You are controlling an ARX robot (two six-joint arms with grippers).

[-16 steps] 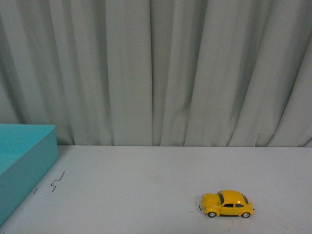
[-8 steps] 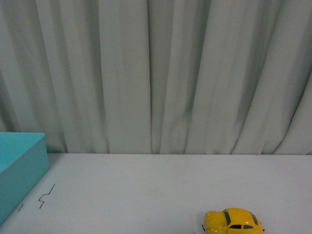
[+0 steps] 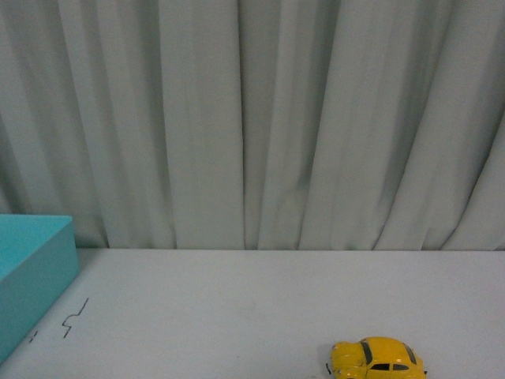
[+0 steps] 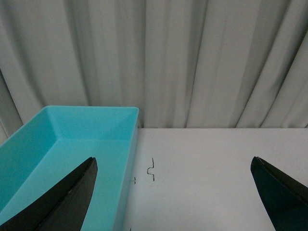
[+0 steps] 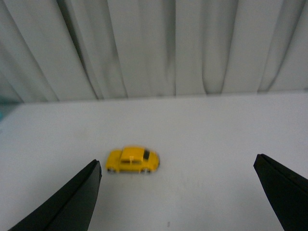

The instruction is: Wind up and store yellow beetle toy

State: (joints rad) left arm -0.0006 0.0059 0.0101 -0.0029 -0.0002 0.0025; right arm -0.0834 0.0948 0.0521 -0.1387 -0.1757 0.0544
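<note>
The yellow beetle toy point(image 3: 377, 359) stands on its wheels on the white table point(image 3: 237, 308) at the front right, partly cut off by the front view's lower edge. It also shows in the right wrist view point(image 5: 133, 160), standing ahead of my right gripper point(image 5: 178, 192), whose jaws are wide open and empty. My left gripper point(image 4: 175, 190) is open and empty, next to the teal box point(image 4: 72, 144), above the table. Neither arm shows in the front view.
The teal open box point(image 3: 31, 268) stands at the table's left edge. A small dark squiggle mark point(image 3: 75, 317) lies on the table beside it. Grey curtains point(image 3: 252, 118) hang behind the table.
The front view has shifted: the toy car and box now sit lower in the picture than a second ago. The toy has not moved on the table.
</note>
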